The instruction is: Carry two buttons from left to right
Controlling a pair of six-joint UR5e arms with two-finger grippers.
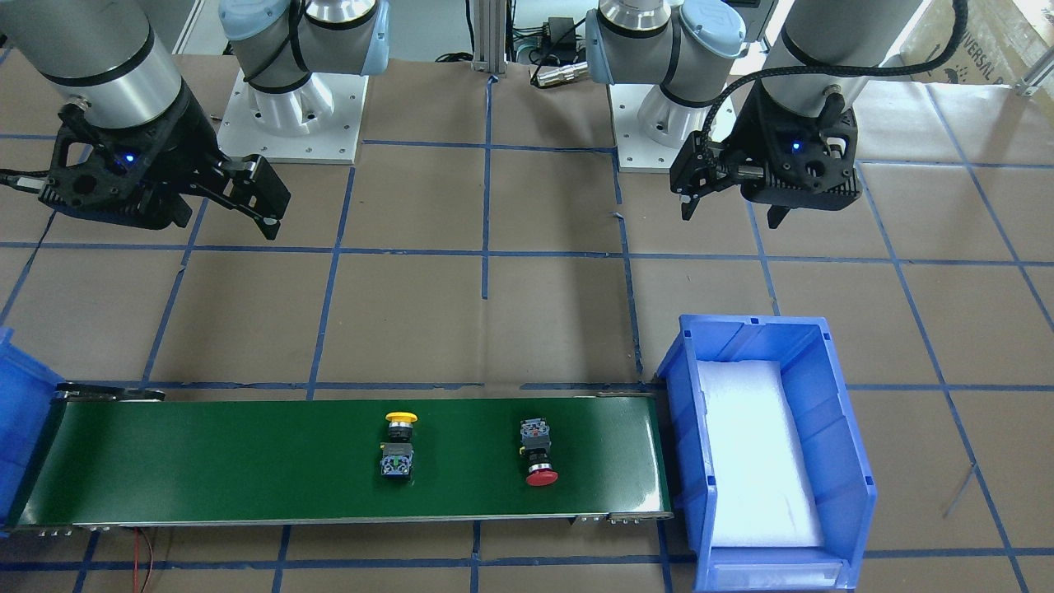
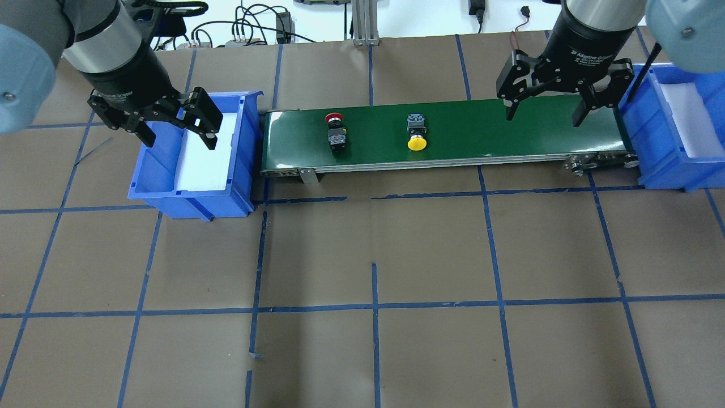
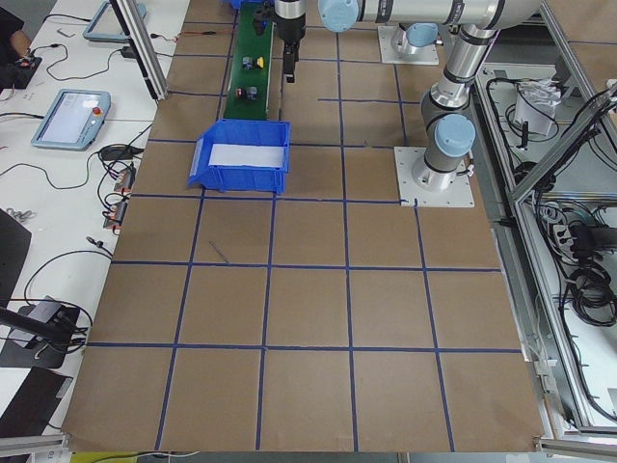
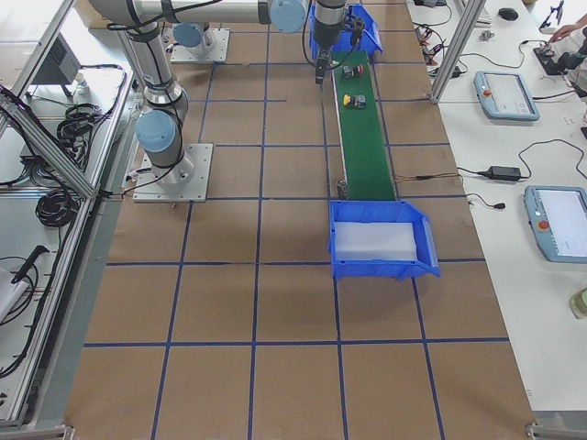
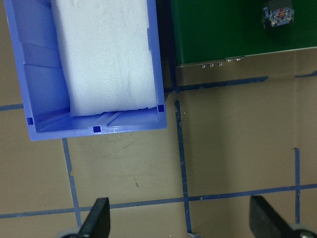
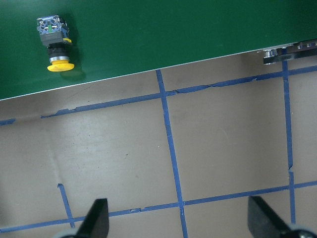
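Two buttons lie on their sides on the green conveyor belt [image 2: 498,130]. The red-capped button [image 2: 336,131] [image 1: 538,453] is nearer the belt's left end. The yellow-capped button [image 2: 417,133] [image 1: 400,445] [image 6: 55,47] lies mid-belt. My left gripper [image 2: 178,130] [image 1: 731,216] hangs open and empty, high above the table by the left blue bin [image 2: 192,192]. In the left wrist view a button's contact block [image 5: 278,14] shows at top right. My right gripper [image 2: 544,113] [image 1: 222,218] is open and empty, high above the table by the belt's right part.
A second blue bin [image 2: 657,170] with white foam stands at the belt's right end. The left blue bin [image 1: 683,371] also holds white foam. Both arm bases [image 1: 288,115] sit on the robot's side. Tablets [image 4: 504,92] and cables lie on side benches.
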